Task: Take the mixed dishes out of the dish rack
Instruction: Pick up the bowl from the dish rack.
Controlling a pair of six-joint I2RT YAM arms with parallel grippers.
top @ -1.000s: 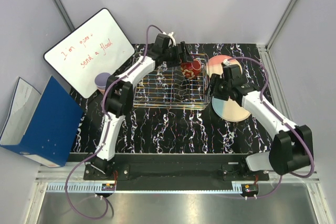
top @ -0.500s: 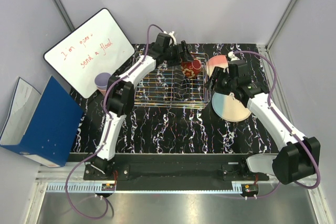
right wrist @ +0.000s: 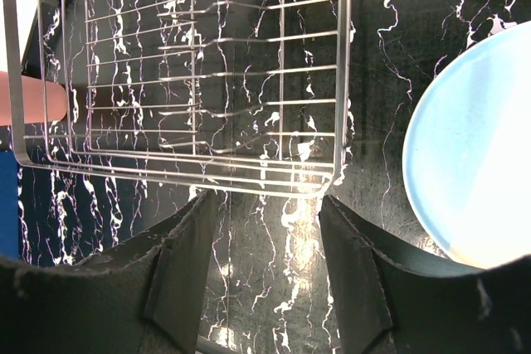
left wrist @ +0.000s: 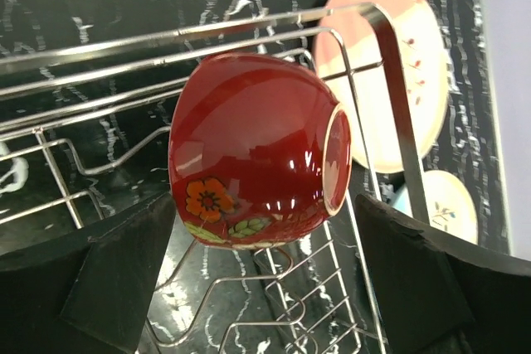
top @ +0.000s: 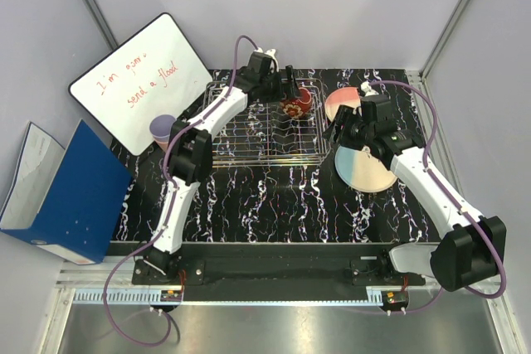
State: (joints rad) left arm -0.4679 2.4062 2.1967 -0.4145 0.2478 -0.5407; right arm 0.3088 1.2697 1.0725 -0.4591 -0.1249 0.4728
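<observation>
Hanging spread and empty over the black marbled tabletop [top: 249,205], the right hand [right wrist: 267,213] is hovering between the round light-blue-and-cream plate [top: 365,169] on its right and the rectangular silver wire dish rack [top: 265,161] on its left. Farther off, the left hand [left wrist: 265,230] is straddling, wide apart and not pinching, the glossy red patterned bowl [left wrist: 249,151], apparently the last dish remaining in the rack. Beyond the right hand, the round pink-and-cream plate [top: 344,103] is lying unloaded.

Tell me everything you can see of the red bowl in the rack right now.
The red bowl is glossy and ceramic-looking, deep red with an orange flower and green leaves on its wall and a pale rim. It lies tipped on its side in a corner of the dish rack, between the open fingers of the left pincer; whether they touch it is unclear.
</observation>
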